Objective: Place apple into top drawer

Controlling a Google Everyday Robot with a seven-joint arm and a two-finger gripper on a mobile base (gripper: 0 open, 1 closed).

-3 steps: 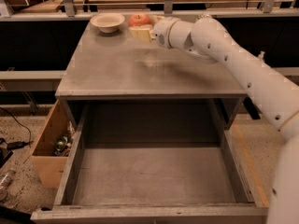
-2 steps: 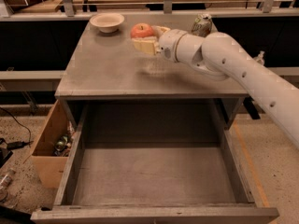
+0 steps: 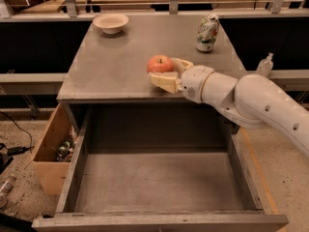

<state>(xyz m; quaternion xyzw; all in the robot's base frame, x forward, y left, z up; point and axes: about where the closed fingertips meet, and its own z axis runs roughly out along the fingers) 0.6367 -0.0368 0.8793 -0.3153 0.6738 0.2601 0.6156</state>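
The red-orange apple (image 3: 160, 64) is held between the cream fingers (image 3: 164, 82) of my gripper (image 3: 166, 71), above the front part of the grey counter top (image 3: 111, 62). The gripper is shut on the apple and reaches in from the right on the white arm (image 3: 251, 105). The top drawer (image 3: 159, 182) is pulled wide open below the counter; its flat grey bottom holds nothing. The apple is just behind the drawer's rear edge and higher than it.
A beige bowl (image 3: 111, 22) sits at the counter's back left. A green-white can (image 3: 207, 33) stands at the back right. A brown cardboard box (image 3: 50, 151) with small items stands on the floor left of the drawer. A small clear bottle (image 3: 265, 64) stands on the ledge at right.
My gripper has carried the apple from the back of the counter near the bowl toward the front edge, closer to the open drawer. The can has come into view.
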